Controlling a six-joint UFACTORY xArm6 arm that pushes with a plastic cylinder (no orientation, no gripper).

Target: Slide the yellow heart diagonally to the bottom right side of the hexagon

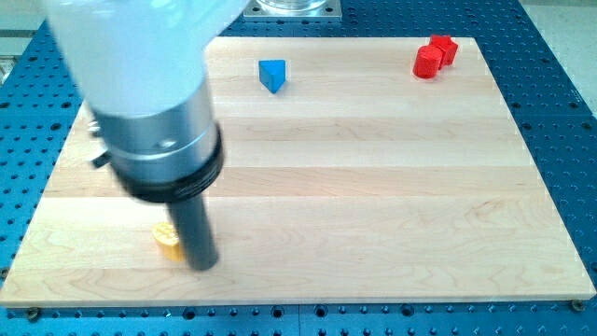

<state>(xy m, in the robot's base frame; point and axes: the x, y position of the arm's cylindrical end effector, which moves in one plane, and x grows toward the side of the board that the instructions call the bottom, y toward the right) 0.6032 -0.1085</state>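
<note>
A small yellow block [168,240], its shape partly hidden by my rod, lies near the board's bottom left. My tip [204,265] rests on the board just to the right of it, touching or nearly touching. Two red blocks sit together at the view's top right: one [427,62] in front and to the left, the other [443,48] behind it. Their shapes are hard to make out. A blue block [272,75] with a triangular look lies at the top centre-left.
The wooden board [373,187] lies on a blue perforated table [560,75]. The arm's large grey and black body [149,103] covers the view's upper left and hides part of the board there.
</note>
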